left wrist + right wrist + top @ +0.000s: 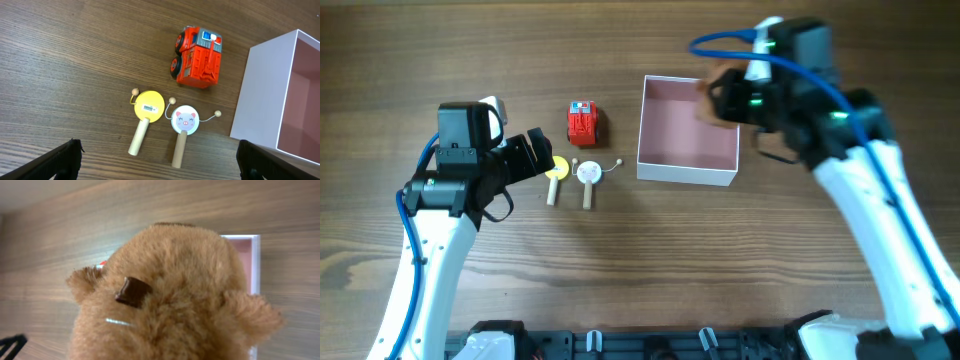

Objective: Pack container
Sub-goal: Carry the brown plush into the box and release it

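Container (686,176) walls look thin and stiff, white outside and dusty pink inside, and I judge the box to be light, so it may slide on the desk (640,280) if something pushes against it. It has no lid. The best place to hold it would be the rim of one wall, pinched from above; the smooth outer faces give little grip. It stands toward the far edge of the desk, a little right of the middle, and its floor appears bare as far as the overhead view shows.

The right claw (725,98) is above the far right corner of the container and it grasps a brown plush toy (165,300). The toy is soft and furry, it will squash under pressure and should not break if it drops. In the right wrist view it covers about half the picture, with only a strip of the pink box behind it.

The left claw (538,152) is spread wide and holds nothing. It is over the left half of the desk, near a yellow drum (149,105) and a pig drum (185,120), both on wooden handles, lying side by side. A red truck (198,57) lies beyond them, between the drums and the far edge.

For writing, the yellow drum carries a small white sticker (148,107) with a barcode; the characters are too small to read. The pig drum shows only a printed face. I see no brand name.
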`<state>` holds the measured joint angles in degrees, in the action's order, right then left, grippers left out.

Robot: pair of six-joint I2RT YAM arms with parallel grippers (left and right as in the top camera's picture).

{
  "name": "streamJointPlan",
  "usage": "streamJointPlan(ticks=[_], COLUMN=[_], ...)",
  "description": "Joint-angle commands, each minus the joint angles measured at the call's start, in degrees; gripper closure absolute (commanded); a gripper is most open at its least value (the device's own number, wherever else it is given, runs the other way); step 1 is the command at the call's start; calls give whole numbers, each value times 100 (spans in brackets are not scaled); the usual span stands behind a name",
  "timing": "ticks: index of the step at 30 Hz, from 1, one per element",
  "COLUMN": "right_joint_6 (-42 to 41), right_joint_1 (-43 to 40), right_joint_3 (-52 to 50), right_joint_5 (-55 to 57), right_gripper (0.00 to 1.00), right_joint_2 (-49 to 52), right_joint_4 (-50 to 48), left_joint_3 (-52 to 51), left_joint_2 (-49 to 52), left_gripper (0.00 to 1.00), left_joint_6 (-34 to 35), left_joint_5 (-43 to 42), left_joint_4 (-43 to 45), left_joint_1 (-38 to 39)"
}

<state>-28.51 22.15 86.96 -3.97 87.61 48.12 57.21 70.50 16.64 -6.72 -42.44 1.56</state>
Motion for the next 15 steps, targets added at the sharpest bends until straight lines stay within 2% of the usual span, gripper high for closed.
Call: streamJointPlan(ticks=[1, 7, 9, 10, 11, 13, 15], right_joint_6=[-509, -638, -603, -538, -422, -236, -107], right_joint_1=[402, 431, 431, 431, 428, 424, 424], right_joint_3=[-269, -267, -267, -267, -267, -267, -260], right_joint_5=[461, 348, 348, 358, 356, 356, 354], right_gripper=[96, 96, 96, 92, 86, 63, 23], right_joint_2=[955, 2391, 2579, 2647, 2680, 2704, 2682], right_joint_4=[-437, -1091, -1287, -1403, -1502, -1705, -1812], left_joint_3=[109, 109, 109, 109, 109, 109, 109], left_joint_2=[13, 13, 13, 13, 13, 13, 13], left_gripper=[0, 0, 0, 0, 0, 0, 0], left_joint_6=[28, 28, 31, 28, 31, 31, 28], left_joint_5=[37, 37, 37, 37, 37, 37, 37], left_joint_4=[13, 13, 11, 13, 13, 13, 13], left_joint_1=[42, 42, 42, 42, 42, 42, 42])
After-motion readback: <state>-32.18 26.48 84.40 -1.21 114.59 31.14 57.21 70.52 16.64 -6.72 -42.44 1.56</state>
